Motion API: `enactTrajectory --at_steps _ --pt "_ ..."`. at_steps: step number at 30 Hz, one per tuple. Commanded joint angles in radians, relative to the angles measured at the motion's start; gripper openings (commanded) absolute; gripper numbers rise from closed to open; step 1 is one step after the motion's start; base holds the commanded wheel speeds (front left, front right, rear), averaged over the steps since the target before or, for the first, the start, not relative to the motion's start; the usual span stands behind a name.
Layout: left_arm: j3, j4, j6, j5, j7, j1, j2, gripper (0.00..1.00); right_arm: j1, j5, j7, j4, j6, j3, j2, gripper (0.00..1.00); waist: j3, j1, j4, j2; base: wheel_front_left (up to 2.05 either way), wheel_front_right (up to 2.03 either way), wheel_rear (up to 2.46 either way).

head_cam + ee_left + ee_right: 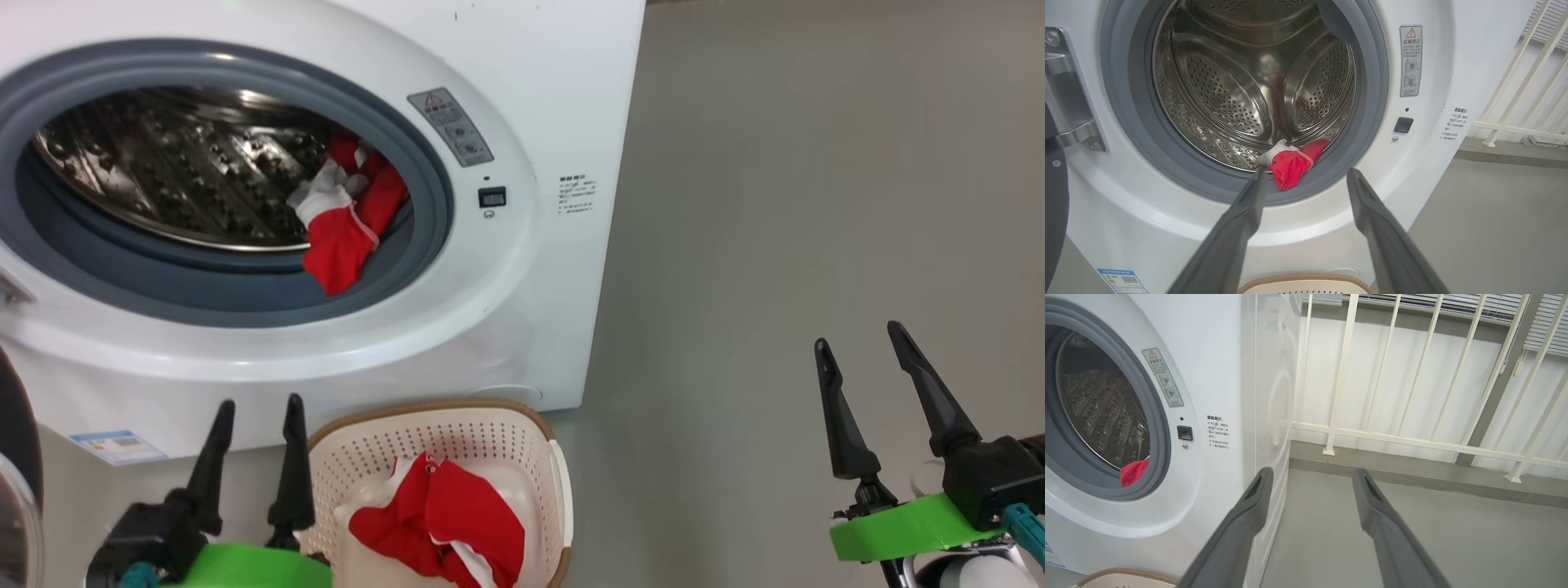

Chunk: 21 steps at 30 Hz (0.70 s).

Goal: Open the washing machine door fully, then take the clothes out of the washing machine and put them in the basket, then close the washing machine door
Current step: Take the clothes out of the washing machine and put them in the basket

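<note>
A red garment [343, 233] droops lengthwise over the grey ring [245, 302] of the washing machine [555, 82], tip pointing down toward the basket [457, 412], near a warning sticker [450, 126] printed too small to read, while the left gripper [260, 402] and right gripper [857, 331] gape wide, empty.

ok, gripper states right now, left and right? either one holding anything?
Left gripper: open, holding nothing, beside the basket.
Right gripper: open, holding nothing, out over the floor.

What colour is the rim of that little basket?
Brown; the basket rim shows best in the head view.
</note>
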<state>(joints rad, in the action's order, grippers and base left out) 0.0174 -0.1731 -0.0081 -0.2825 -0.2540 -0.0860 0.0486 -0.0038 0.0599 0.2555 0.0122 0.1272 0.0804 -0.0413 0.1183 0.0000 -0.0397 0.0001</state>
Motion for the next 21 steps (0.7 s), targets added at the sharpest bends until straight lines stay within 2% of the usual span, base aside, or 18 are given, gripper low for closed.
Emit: enactTrajectory --at_steps 1,12,21 --pt "-0.038 0.019 0.005 -0.008 -0.008 -0.045 0.008 1.00 -0.041 -0.003 0.006 -0.031 0.003 -0.028 -0.009 1.00 0.037 0.0000 0.008 -0.0001 0.00 0.00 0.00" --pt "-0.050 -0.053 0.020 -0.011 -0.007 -0.230 0.016 1.00 -0.109 -0.028 0.006 -0.054 0.003 -0.060 -0.009 1.00 0.179 0.0000 0.026 -0.0001 0.00 0.00 0.00" --pt "-0.040 -0.143 0.012 -0.010 -0.007 -0.418 0.030 1.00 -0.167 -0.038 0.006 -0.064 0.003 -0.086 -0.009 1.00 0.268 0.0000 0.015 -0.0001 0.00 0.00 0.00"
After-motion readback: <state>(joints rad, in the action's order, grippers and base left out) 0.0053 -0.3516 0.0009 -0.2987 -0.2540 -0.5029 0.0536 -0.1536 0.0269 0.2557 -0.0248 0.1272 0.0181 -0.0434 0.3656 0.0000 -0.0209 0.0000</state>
